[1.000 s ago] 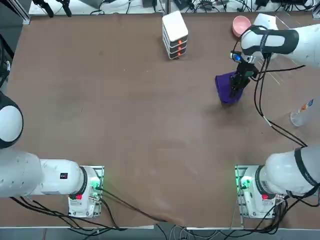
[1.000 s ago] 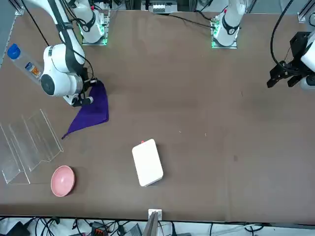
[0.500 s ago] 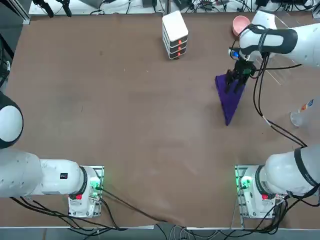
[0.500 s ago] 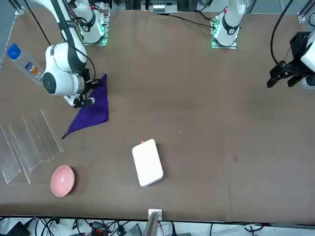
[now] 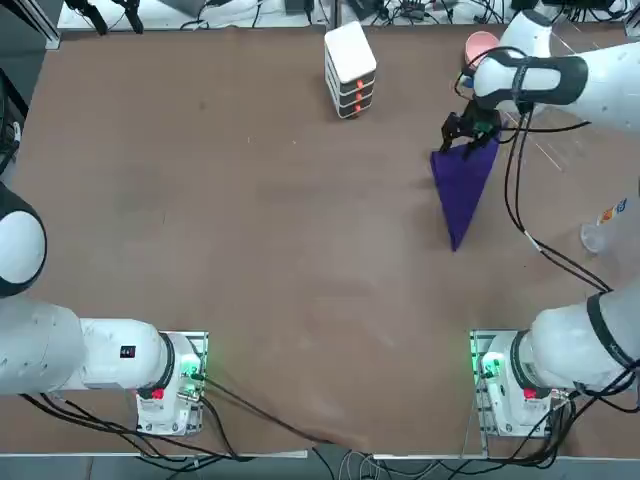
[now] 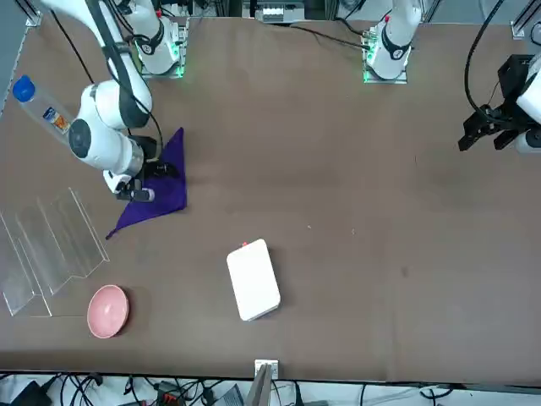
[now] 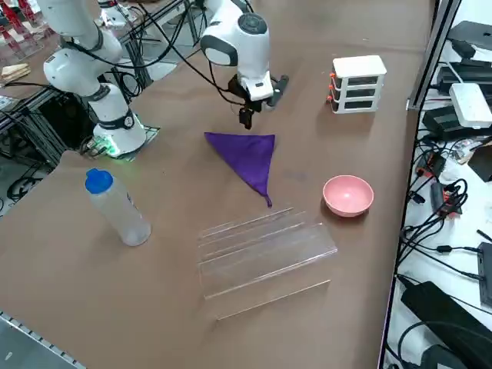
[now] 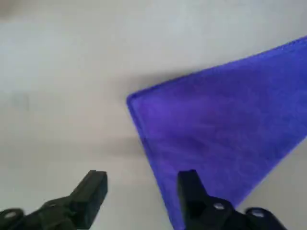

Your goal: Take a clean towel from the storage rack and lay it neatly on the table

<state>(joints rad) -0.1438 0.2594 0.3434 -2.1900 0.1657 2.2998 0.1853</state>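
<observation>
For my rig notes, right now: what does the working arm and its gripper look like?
The right arm has glossy white rounded shells with dark joint bands. Black cables trail from its wrist. The right gripper has two slim black fingers. The arm's base glows green.

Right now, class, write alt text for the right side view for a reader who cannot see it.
A deep purple cloth towel lies as a flat triangle on the brown table, the open right gripper just above it. Nearby: clear rod storage rack, pink bowl.

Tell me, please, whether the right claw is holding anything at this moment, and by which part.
Nothing is held. The right claw hangs open just above a corner of the deep purple, thin soft towel, which lies flat on the plain brown table.
</observation>
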